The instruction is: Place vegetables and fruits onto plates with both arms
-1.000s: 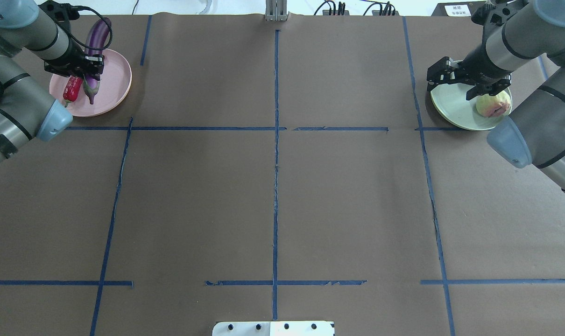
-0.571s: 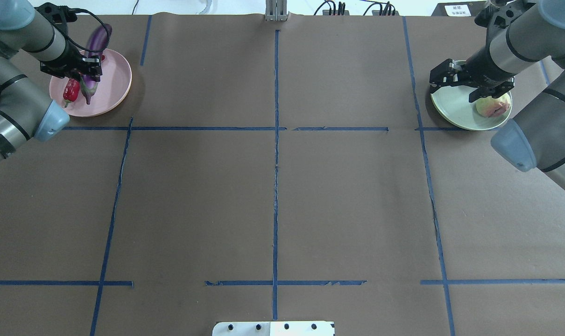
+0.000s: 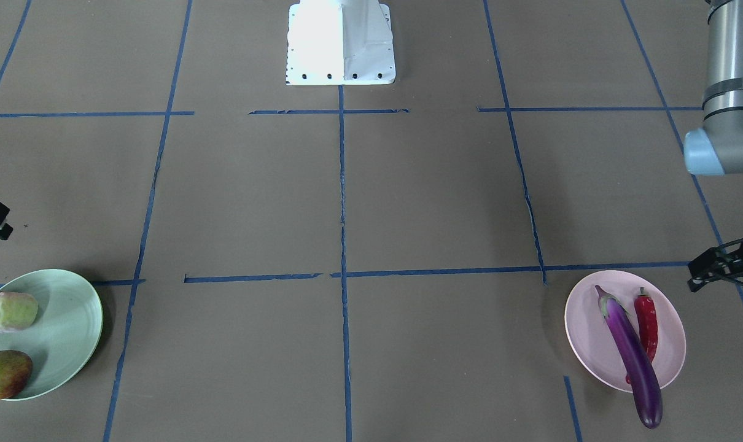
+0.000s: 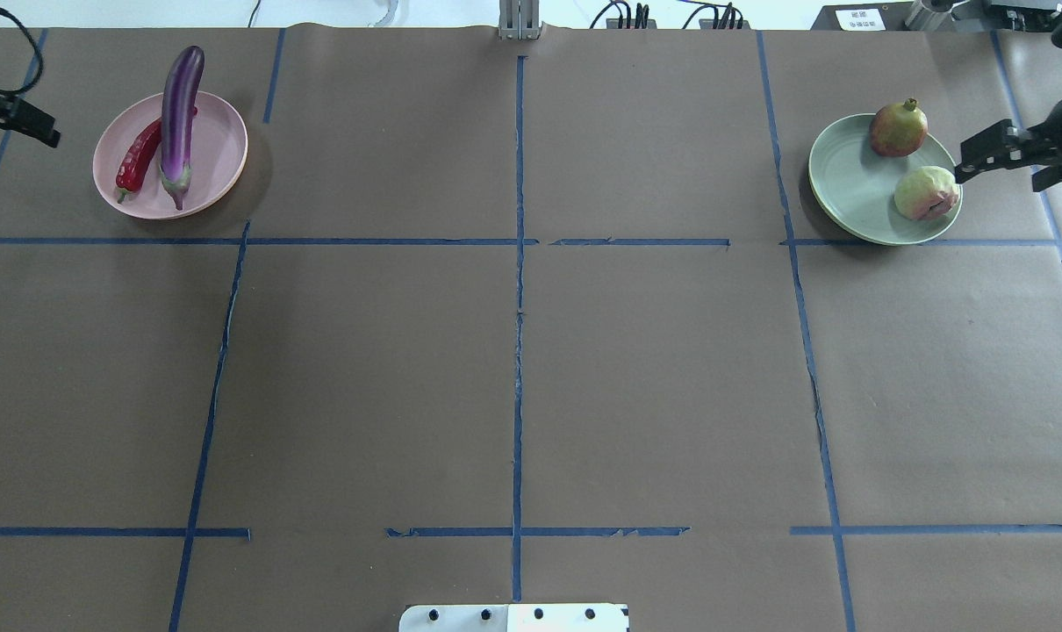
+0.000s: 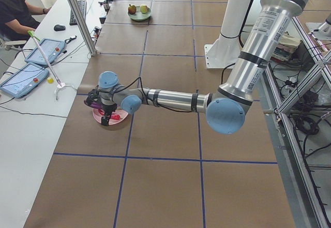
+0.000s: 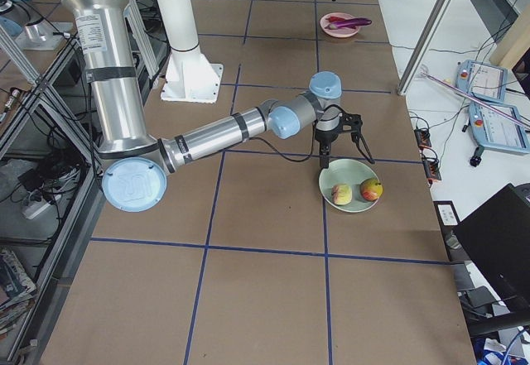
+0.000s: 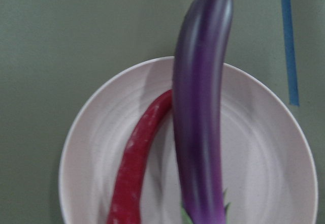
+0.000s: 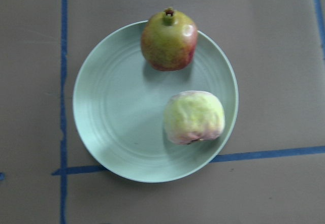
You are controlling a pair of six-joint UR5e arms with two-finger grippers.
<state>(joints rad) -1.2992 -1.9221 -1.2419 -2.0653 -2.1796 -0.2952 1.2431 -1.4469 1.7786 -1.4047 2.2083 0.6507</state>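
The purple eggplant (image 4: 180,110) and the red chili (image 4: 138,158) lie side by side on the pink plate (image 4: 219,158), and the eggplant's tip overhangs the far rim. The left wrist view shows them from above (image 7: 200,107). The pomegranate (image 4: 898,129) and the cabbage-like ball (image 4: 926,193) sit on the mint green plate (image 4: 847,184). My left gripper (image 4: 22,123) is at the view's left edge, apart from the pink plate, open and empty. My right gripper (image 4: 1005,167) is open and empty just to the right of the green plate.
The white base block (image 4: 513,617) stands at the near table edge. Blue tape lines cross the brown table cover. A side desk with tablets (image 5: 31,67) and a seated person flank the far edge.
Both grippers have drawn outward off their plates. The eggplant now lies free on the pink plate, and the pomegranate has come into view on the green plate.
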